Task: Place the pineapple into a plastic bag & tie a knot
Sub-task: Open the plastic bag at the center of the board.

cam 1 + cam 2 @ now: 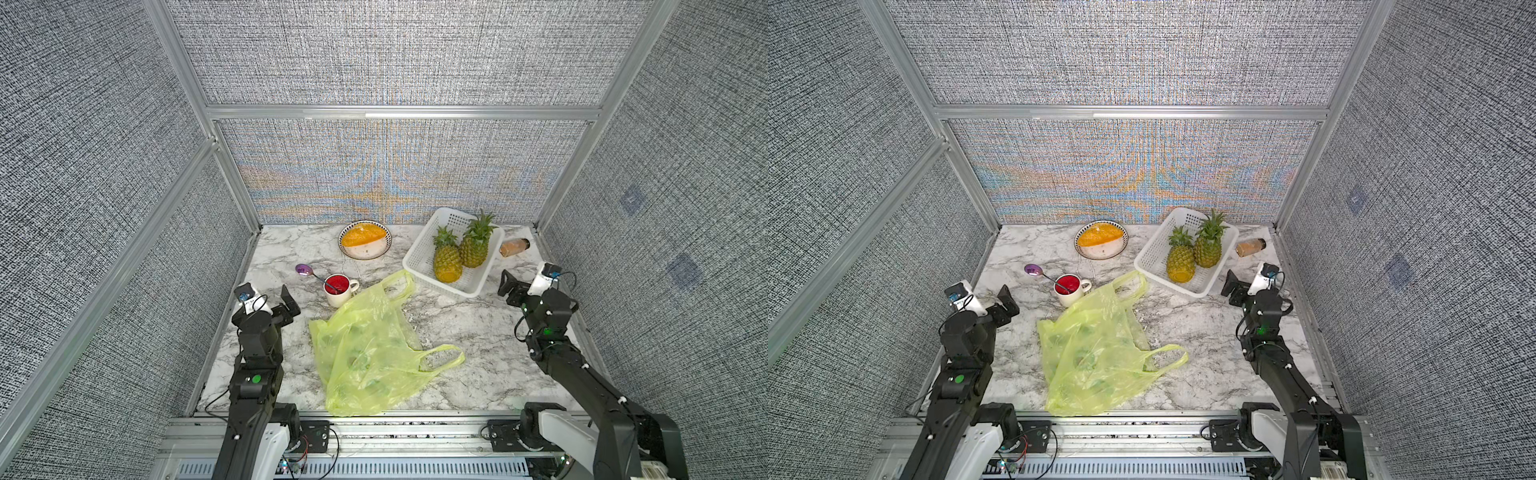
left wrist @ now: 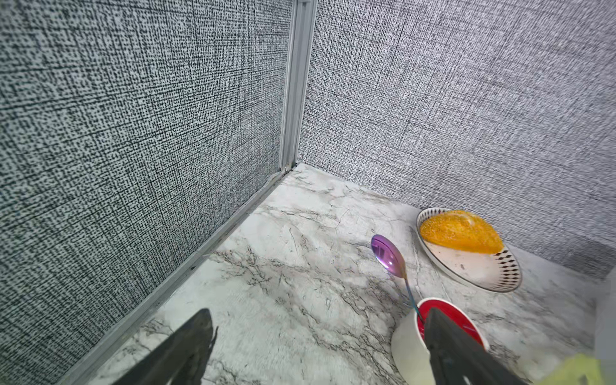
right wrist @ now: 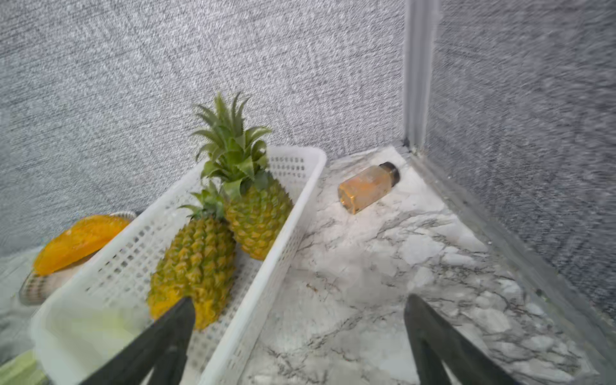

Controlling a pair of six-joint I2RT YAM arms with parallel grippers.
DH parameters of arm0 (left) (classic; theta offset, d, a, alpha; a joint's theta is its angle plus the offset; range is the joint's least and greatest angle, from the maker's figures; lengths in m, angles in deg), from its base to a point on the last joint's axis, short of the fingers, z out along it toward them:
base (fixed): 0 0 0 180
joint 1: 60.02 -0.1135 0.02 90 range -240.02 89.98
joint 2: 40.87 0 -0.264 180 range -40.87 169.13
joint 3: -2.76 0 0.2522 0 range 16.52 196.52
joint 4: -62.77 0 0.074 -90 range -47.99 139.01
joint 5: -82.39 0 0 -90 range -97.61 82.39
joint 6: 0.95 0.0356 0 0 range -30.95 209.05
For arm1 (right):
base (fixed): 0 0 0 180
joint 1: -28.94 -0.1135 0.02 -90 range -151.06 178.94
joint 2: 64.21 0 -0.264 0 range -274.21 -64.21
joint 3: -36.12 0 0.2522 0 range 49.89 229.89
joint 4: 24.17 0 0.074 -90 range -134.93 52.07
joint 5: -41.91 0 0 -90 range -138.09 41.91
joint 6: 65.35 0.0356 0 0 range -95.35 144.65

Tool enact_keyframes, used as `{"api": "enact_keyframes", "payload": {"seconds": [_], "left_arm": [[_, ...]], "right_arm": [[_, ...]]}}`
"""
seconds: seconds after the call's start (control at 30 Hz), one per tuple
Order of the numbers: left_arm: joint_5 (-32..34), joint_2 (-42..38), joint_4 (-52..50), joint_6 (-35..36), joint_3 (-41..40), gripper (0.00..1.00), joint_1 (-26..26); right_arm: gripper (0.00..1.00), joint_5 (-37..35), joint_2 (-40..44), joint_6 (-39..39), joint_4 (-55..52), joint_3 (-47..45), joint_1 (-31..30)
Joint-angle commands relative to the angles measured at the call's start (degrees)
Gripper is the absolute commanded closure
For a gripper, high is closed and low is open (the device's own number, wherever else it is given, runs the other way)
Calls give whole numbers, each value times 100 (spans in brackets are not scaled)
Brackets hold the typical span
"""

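Both hands are empty with jaws fully apart: left hand (image 2: 318, 315) is by the mug (image 1: 338, 286), right hand (image 3: 300, 300) just short of the white basket (image 1: 422, 241). Two pineapples lie in it. The nearer pineapple (image 1: 447, 262) is the easy pick: rigid and knobbly, should grip well across the body, crown looks flimsier. The plastic bag (image 1: 365, 345) lies limp on the counter (image 1: 478, 332) between the arms, untied — thin, slippery film, so pinch a handle loop (image 1: 442, 359).

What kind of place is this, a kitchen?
Probably a robot test booth, not a real kitchen: grey fabric walls in a metal frame surround a marble-look tabletop, with the left arm and right arm mounted at its front.
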Motion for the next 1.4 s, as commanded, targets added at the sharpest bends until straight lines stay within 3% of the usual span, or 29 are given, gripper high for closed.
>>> {"api": "enact_keyframes", "payload": {"seconds": [0.0, 0.13, 0.23, 0.47, 0.7, 0.93, 1.2, 1.37], "left_arm": [[-880, -253, -864, -295, 168, 1, 1], [-2094, 48, -1477, -958, 603, 15, 84], [-2302, 514, -1971, -1312, 1022, 19, 547], [-1382, 1936, -2000, -2004, 1634, 19, 2792], [-1080, 4131, -2088, -3379, 2753, 19, 3742], [-769, 6413, -3718, -4201, 4624, 19, 4355], [-569, 8156, -4655, -3932, 6172, 21, 4531], [-194, 8928, -5302, -3800, 6911, 30, 4573]], "right_arm": [[3, 1031, -173, -399, -1416, 547, -228], [4, 1337, -405, -1082, -2190, 1078, -840], [6, 1412, -595, -1232, -2624, 1446, -1250], [9, 1210, -855, -760, -3172, 1926, -1818], [11, 323, -854, 8, -3935, 2263, -1858], [11, -235, -852, 359, -4306, 2337, -1852], [11, -372, -529, 506, -4278, 2062, -1851], [11, -486, -308, 473, -4289, 1818, -1851]]}}
